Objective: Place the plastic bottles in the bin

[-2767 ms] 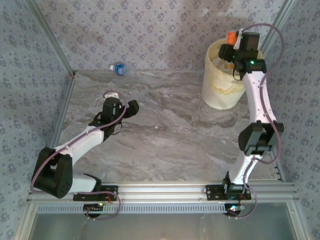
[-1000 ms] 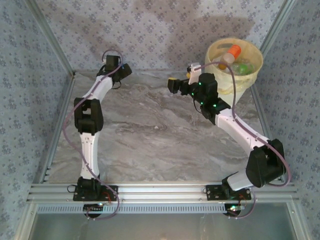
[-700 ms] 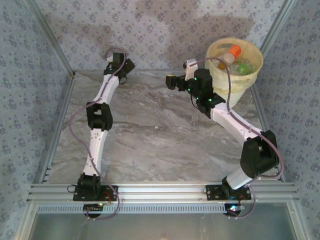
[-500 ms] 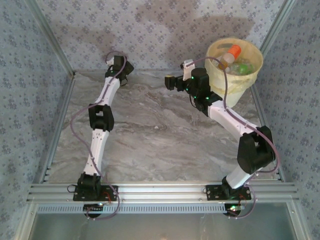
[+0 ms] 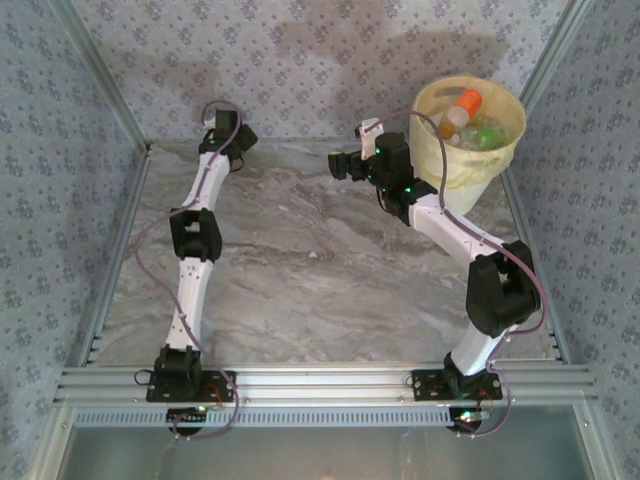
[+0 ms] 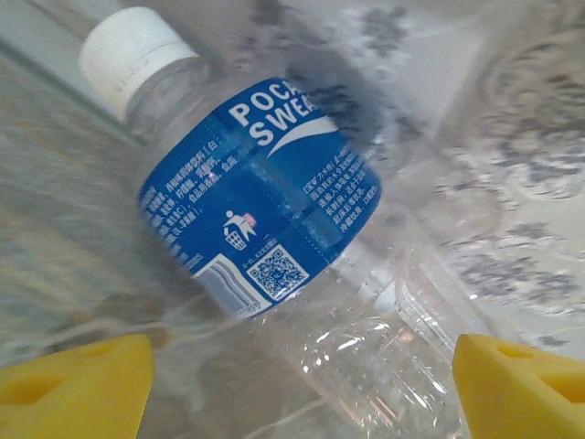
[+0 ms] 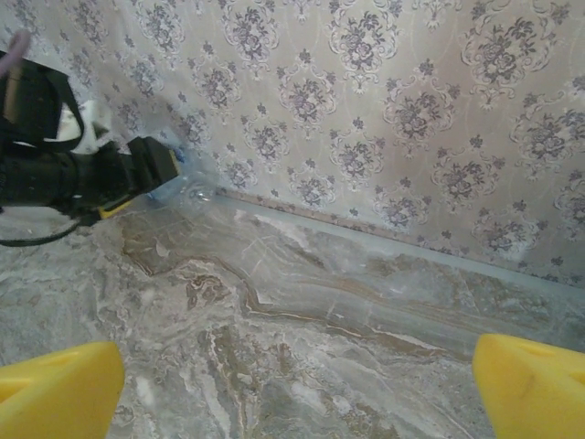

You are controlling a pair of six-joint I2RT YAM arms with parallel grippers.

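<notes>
Blue-labelled bottle (image 6: 265, 210) lies inside the spread left claw (image 6: 300, 382), seemingly untouched; right claw (image 7: 294, 386) spread too.

We counted two arms, the left arm (image 5: 195, 240) and the right arm (image 5: 450, 225). There were two grippers, the left gripper (image 6: 297, 384) and the right gripper (image 7: 297, 393), each with two yellow fingertips (image 6: 78, 384). There was one bin (image 5: 487, 160). Outside it we saw one plastic bottle (image 6: 274, 210), bearing one blue label (image 6: 265, 192) and one white cap (image 6: 128, 55). Inside the bin we made out two for certain, one orange-capped bottle (image 5: 460, 108) and one green bottle (image 5: 487, 135). Whether more lay under them we could not tell.
</notes>
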